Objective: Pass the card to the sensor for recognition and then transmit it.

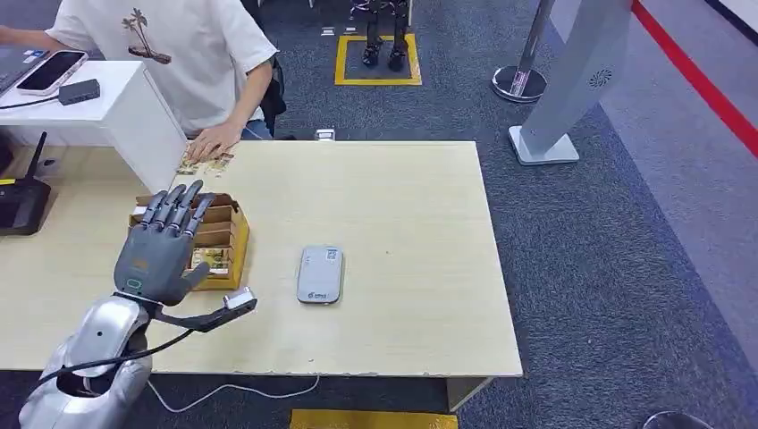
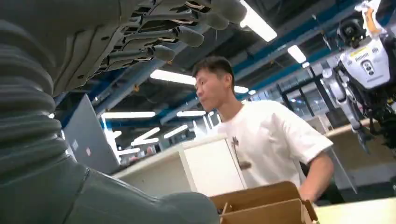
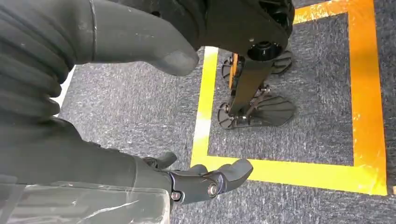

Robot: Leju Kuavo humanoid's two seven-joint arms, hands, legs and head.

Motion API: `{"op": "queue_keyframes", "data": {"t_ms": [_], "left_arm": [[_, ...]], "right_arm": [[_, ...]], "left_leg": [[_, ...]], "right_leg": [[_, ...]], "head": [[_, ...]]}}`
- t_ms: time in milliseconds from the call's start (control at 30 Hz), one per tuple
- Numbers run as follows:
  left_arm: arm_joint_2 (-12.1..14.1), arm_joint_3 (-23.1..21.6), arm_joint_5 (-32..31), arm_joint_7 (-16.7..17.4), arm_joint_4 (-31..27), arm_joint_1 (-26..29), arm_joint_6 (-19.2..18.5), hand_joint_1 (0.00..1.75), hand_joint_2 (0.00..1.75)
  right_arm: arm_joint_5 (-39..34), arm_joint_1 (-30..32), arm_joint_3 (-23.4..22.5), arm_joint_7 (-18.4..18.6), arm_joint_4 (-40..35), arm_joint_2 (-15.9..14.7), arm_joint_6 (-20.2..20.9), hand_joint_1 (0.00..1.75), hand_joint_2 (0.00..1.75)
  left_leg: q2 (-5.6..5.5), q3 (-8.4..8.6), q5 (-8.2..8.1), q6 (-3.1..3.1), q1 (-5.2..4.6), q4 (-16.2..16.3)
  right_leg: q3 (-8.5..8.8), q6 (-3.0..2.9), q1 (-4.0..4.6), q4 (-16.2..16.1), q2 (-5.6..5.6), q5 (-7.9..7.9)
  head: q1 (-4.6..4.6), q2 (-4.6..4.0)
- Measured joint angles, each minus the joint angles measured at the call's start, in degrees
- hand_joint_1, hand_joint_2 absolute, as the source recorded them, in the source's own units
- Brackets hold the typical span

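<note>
The left robot hand (image 1: 161, 246) hovered open-fingered above the card box (image 1: 223, 241); next it should pinch a card for the sensor (image 1: 320, 274).

Looks up past the grey ribbed left hand (image 2: 93, 70), dark fingers (image 2: 187, 35) spread and holding nothing. Shows a brown cardboard box (image 2: 261, 205) just beyond, a person in a white T-shirt (image 2: 266, 140) behind it, and a white humanoid robot (image 2: 366, 60) farther off.

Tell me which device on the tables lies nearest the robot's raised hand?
The grey card sensor, flat beside the left hand; the black router and phone lie farther away.
</note>
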Motion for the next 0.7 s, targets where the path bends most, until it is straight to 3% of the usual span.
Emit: {"op": "queue_keyframes", "data": {"t_ms": [700], "left_arm": [[-3.6,7.0,-4.3,0.0,-2.5,10.9,2.1,0.0,1.75]], "right_arm": [[0.2,0.0,-1.1,0.0,-0.2,0.0,0.0,0.0,1.75]], "left_leg": [[-0.01,0.0,0.0,0.0,0.02,0.0]], "right_leg": [[0.0,0.0,0.01,0.0,-0.02,-0.01]], "head": [[-0.09,0.0]]}}
